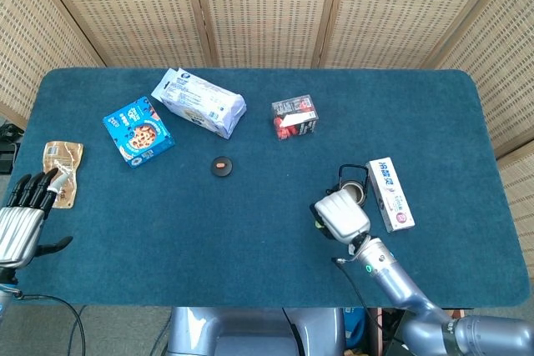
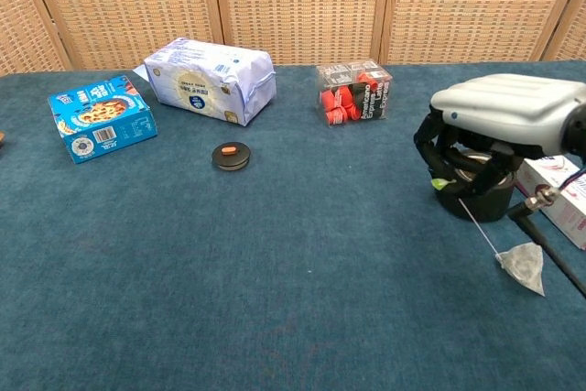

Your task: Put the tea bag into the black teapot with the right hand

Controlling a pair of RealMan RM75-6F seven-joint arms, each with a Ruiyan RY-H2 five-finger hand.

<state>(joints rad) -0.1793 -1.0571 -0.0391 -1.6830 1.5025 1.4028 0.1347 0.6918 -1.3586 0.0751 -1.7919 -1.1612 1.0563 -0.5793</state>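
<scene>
My right hand [image 2: 499,125] [image 1: 340,215] hovers in front of the black teapot [image 2: 482,191] [image 1: 354,192], partly covering it. Its fingers pinch the green tag [image 2: 441,184] of the tea bag's string. The white tea bag [image 2: 524,266] dangles on that string, low and to the right, just above the cloth beside the teapot. In the head view the bag itself is hidden. My left hand [image 1: 23,214] rests open at the table's left edge.
The teapot's round lid [image 2: 231,155] [image 1: 221,166] lies mid-table. A white box [image 1: 390,193] [image 2: 563,199] sits right of the teapot. Further back stand a red-and-clear pack [image 2: 355,92], a white bag [image 2: 209,79], a blue cookie box [image 2: 99,116] and a brown pouch [image 1: 62,171].
</scene>
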